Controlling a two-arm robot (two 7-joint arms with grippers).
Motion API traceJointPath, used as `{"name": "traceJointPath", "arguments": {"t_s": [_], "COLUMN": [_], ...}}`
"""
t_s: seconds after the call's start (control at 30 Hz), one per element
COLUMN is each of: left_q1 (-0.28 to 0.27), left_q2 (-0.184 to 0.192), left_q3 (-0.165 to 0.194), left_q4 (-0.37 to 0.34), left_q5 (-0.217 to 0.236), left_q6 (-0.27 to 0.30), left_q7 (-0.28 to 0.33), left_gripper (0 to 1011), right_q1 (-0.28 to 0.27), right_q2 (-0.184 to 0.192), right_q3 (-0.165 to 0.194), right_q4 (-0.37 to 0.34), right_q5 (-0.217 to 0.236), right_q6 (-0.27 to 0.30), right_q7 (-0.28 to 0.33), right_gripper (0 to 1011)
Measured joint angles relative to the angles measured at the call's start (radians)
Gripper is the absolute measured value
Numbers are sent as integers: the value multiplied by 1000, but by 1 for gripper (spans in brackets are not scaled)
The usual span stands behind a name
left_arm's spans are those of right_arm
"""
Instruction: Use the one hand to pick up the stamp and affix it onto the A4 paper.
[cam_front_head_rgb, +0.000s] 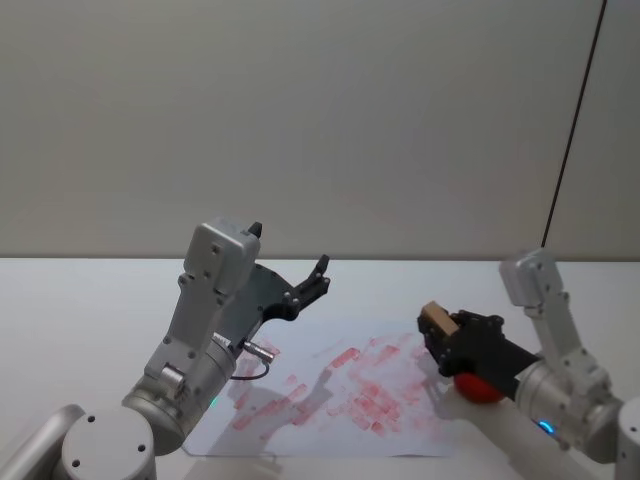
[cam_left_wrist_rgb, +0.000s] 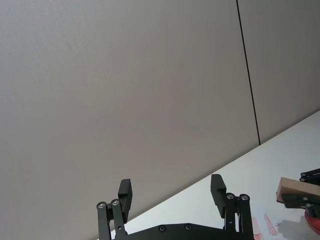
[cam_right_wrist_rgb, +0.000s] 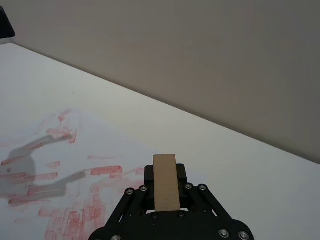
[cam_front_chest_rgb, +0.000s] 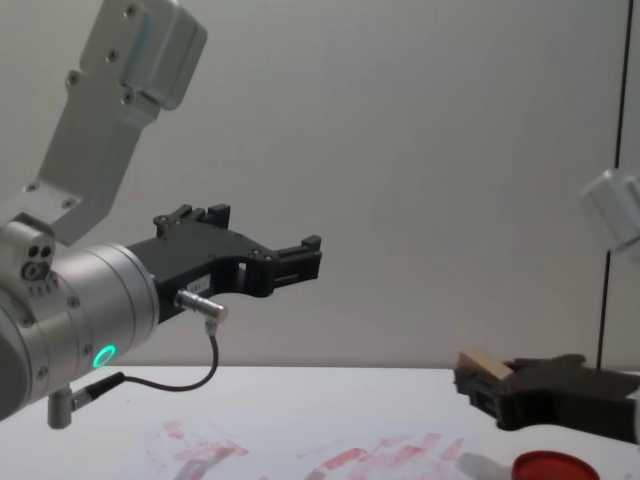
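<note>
The stamp (cam_front_head_rgb: 438, 320), a light-tan wooden block, is clamped in my right gripper (cam_front_head_rgb: 446, 335) above the right edge of the A4 paper (cam_front_head_rgb: 330, 395). The right wrist view has the stamp (cam_right_wrist_rgb: 166, 182) standing upright between the black fingers, with the red-smeared A4 paper (cam_right_wrist_rgb: 60, 165) below it. In the chest view the stamp (cam_front_chest_rgb: 482, 365) juts from the right gripper (cam_front_chest_rgb: 490, 385), a little above the table. My left gripper (cam_front_head_rgb: 312, 285) hangs open and empty, raised high over the paper's left part; its fingers (cam_left_wrist_rgb: 217, 192) point at the wall.
A round red ink pad (cam_front_head_rgb: 478, 388) lies on the white table just under the right arm, also visible as the ink pad (cam_front_chest_rgb: 555, 467) in the chest view. The left arm's body (cam_front_head_rgb: 205, 340) looms over the paper's left corner. A grey wall stands behind the table.
</note>
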Motion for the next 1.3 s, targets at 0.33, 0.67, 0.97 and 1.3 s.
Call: {"name": "traceJointPath", "arguments": {"t_s": [0.33,0.67,0.97,1.3], "left_q1": [0,0,0,0], "left_q2": [0,0,0,0], "left_q3": [0,0,0,0], "left_q4": [0,0,0,0], "left_q5": [0,0,0,0], "left_q6": [0,0,0,0], "left_q7": [0,0,0,0], "left_gripper": [1002,1002,1002,1002], "right_q1": [-48,-82,-96,-101], "right_q2": [44,71,82,85], "right_q3": [22,35,39,39], "right_q4": [-44,-60,-39,-10], "right_q5": [15,26,27,20], "right_q6": [10,25,32,28], "right_q7": [-6,-11,-23,-32], "right_gripper": [219,219,219,296]}}
